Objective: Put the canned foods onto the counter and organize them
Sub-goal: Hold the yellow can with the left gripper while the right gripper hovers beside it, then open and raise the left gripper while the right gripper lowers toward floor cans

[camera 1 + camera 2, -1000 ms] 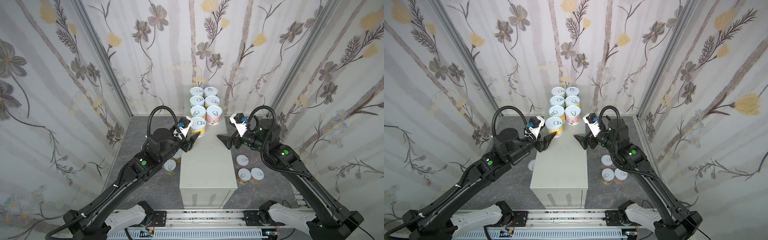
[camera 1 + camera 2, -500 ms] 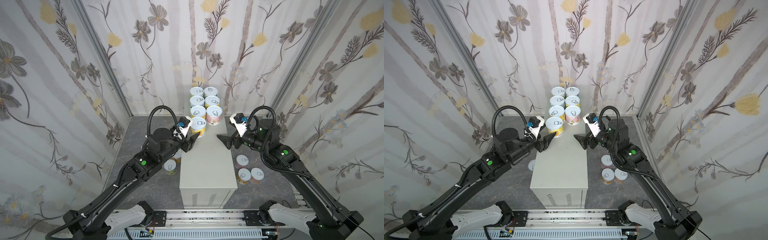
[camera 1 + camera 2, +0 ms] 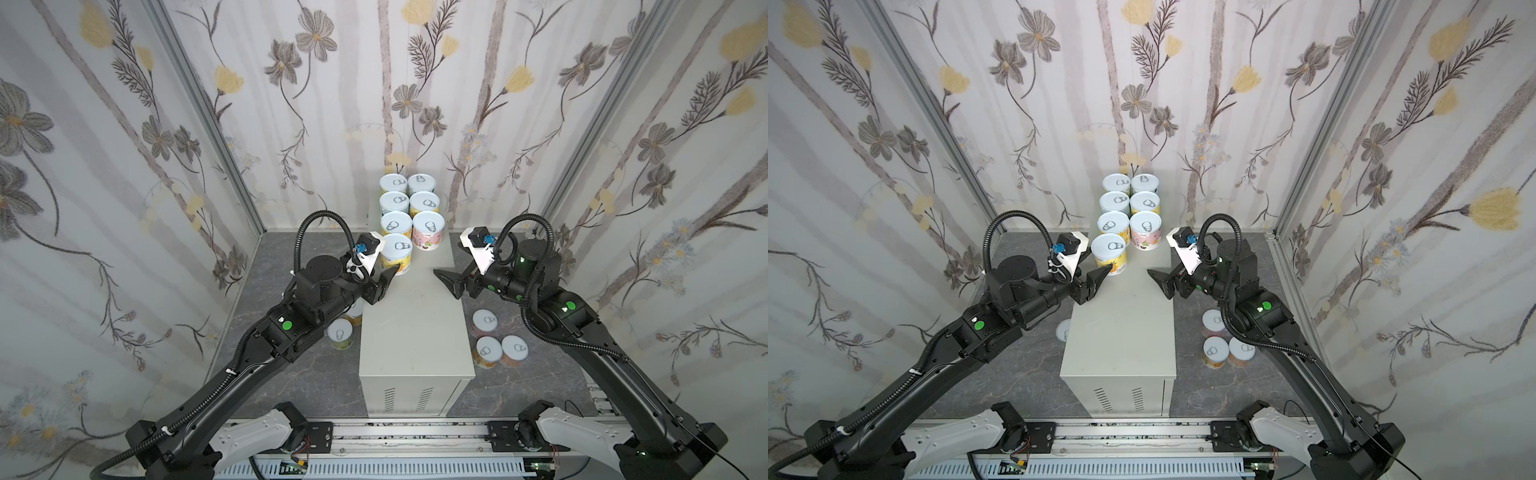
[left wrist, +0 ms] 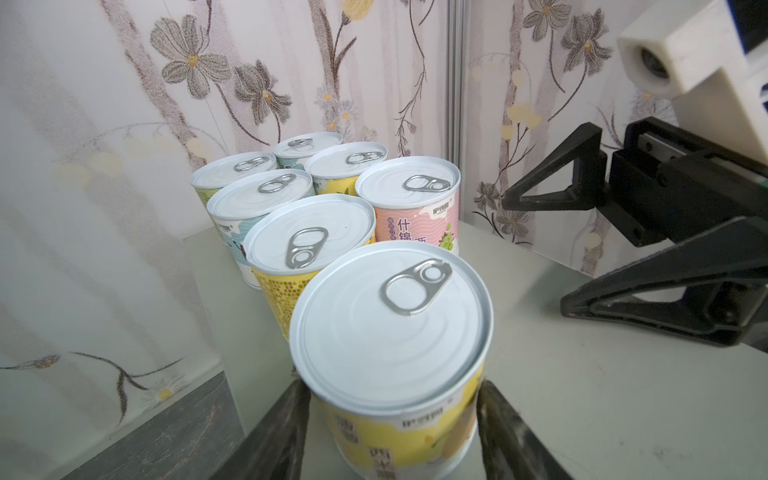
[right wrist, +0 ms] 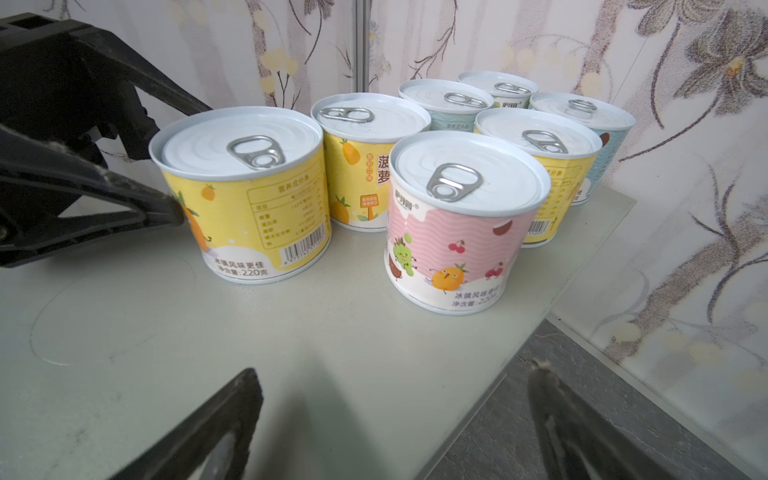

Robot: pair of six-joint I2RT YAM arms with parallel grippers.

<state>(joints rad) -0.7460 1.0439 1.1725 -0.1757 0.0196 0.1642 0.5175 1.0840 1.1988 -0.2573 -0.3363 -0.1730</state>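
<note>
More than halfway: seven canned foods [image 3: 424,203] upright at the far end of the surface [image 3: 415,328], the nearest, a yellow can [image 3: 397,249], clasped in the narrowed jaws of the left gripper [image 4: 392,399]. Jaws of the right gripper [image 5: 395,376] wide, empty. Five cans [image 3: 485,322] down on the floor [image 3: 324,386].

Seven cans [image 3: 424,203] stand in two rows at the tabletop's [image 3: 415,332] far end. The left tool [image 3: 390,272] brackets the nearest yellow can [image 3: 397,253] (contact unclear). The right tool [image 3: 446,282] gapes nearby. Five floor cans [image 3: 485,322] flank the tabletop.
</note>
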